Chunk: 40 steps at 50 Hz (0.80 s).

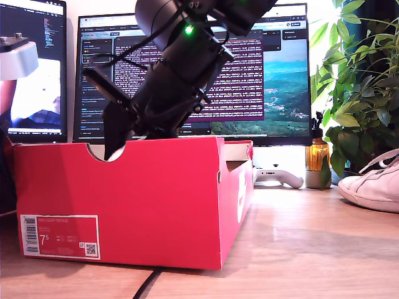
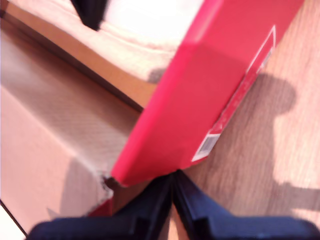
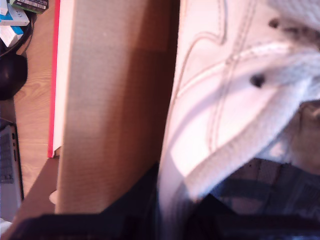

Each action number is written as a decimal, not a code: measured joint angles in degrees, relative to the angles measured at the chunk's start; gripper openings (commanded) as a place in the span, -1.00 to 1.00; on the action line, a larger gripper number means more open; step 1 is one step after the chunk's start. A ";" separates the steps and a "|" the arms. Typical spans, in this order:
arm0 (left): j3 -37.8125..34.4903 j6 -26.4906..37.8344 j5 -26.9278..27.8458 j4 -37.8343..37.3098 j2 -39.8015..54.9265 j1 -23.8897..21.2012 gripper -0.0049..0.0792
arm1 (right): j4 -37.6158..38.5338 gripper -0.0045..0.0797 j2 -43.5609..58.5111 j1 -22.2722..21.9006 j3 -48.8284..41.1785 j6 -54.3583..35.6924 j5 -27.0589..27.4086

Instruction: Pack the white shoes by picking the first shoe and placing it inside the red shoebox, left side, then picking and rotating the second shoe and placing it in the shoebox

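Between the pinching jaws of my second gripper [image 3: 170,220], first white shoe [image 3: 220,100] inside red shoebox [image 3: 105,100]; next, release; my first gripper [image 2: 173,200] pressed together, empty.

Desk office: monitors [image 1: 249,75], houseplant [image 1: 361,81], wooden desktop [image 1: 312,249]

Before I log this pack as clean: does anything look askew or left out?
One white shoe sits on the table at the exterior view's right edge, outside the red shoebox. My second gripper is pinching the other shoe by its side, against the box's inner wall. Nothing looks damaged.
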 measured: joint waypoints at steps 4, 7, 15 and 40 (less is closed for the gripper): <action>0.00 0.00 0.00 -0.04 0.00 -0.02 -0.93 | 0.35 -0.91 0.00 0.00 0.00 0.04 0.11; 0.00 0.00 0.00 -0.07 0.00 -0.02 -0.93 | 0.68 -0.82 0.00 0.00 0.00 0.04 0.20; 0.00 0.00 0.00 -0.15 0.00 -0.02 -0.93 | 3.08 -0.43 0.00 0.00 0.00 -0.02 0.37; 0.02 0.00 -0.02 -0.31 0.00 0.00 -0.93 | -0.46 -0.24 0.00 -0.11 1.88 -4.92 -4.42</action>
